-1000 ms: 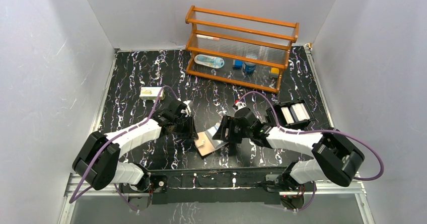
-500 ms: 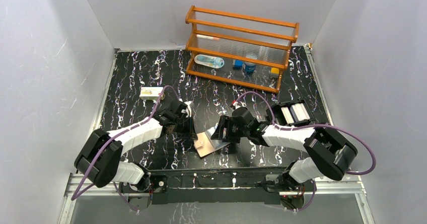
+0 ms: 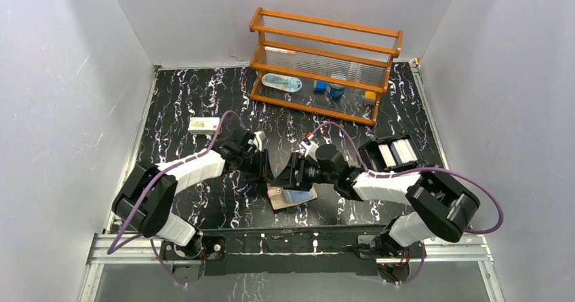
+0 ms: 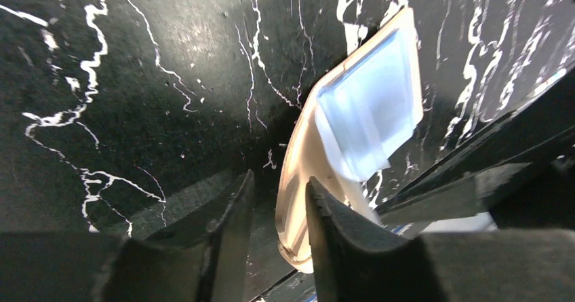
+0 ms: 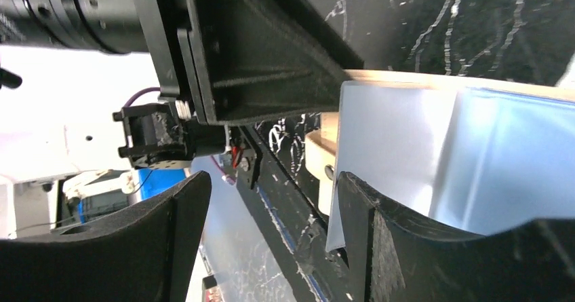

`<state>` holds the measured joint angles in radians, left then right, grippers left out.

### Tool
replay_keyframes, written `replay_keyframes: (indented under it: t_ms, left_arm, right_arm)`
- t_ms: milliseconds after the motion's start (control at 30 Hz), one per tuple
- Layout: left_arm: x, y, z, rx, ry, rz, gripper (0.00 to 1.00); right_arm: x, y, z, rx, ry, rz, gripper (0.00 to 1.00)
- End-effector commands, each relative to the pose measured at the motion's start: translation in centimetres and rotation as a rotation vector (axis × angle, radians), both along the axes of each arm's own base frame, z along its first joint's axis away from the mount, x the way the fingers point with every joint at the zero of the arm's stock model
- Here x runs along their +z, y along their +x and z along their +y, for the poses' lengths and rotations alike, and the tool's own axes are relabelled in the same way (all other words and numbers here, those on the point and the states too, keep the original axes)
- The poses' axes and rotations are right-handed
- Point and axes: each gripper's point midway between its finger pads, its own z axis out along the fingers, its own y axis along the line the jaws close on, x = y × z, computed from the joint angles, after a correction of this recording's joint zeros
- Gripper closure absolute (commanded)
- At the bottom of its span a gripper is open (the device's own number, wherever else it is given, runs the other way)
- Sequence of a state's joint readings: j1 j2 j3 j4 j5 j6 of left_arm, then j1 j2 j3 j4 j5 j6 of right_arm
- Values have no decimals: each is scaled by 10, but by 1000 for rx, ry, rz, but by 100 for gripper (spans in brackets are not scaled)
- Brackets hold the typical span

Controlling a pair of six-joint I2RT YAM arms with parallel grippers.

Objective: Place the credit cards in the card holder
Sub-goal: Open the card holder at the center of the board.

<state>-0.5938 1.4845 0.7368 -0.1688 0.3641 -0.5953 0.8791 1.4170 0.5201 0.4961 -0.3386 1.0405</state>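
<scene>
Hands meet nose to nose over the middle of the black, white-veined tabletop point(image 3: 183, 91), close to its near edge! The left hand point(image 4: 278, 234) has its fingers drawn in to a narrow gap, and the rim of the flat tan card holder point(image 4: 302, 159) shows through that gap. The right hand point(image 5: 271, 241) is spread wide with nothing between its fingers, hovering just beside the holder. The thin light blue plastic sleeves of the tan holder lie right under both hands.
</scene>
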Motion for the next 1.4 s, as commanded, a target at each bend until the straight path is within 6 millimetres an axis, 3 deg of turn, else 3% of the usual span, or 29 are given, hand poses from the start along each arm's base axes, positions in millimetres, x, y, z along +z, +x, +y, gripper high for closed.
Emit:
replay_keyframes:
  t_ms: [0, 200, 433, 600, 733, 800, 1033, 1200, 1367]
  left_arm:
    - [25, 8, -4, 51, -110, 40, 62]
    - [40, 4, -7, 71, -205, 40, 53]
    - [26, -4, -4, 48, -196, 61, 39]
    - [18, -5, -3, 39, -185, 64, 38]
    - [3, -8, 0, 38, -147, 97, 44]
    - [-3, -10, 2, 35, -136, 108, 52]
    - [-10, -10, 12, 48, -75, 95, 77]
    - [-16, -11, 17, 57, -40, 100, 80]
    - [-19, -12, 19, 58, -30, 111, 81]
  right_arm:
    - [20, -9, 19, 52, 123, -1, 23]
    - [21, -20, 36, 94, 185, 25, 24]
    - [5, -18, 30, 60, 123, 24, 25]
    - [2, -14, 24, 41, 70, -2, 25]
    - [3, -14, 21, 45, 27, -14, 24]
    - [6, -12, 16, 37, -10, -37, 25]
    - [5, 10, -25, -83, -236, -149, 23]
    - [-3, 23, -44, -127, -342, -168, 22]
    - [-13, 26, -47, -131, -385, -159, 22]
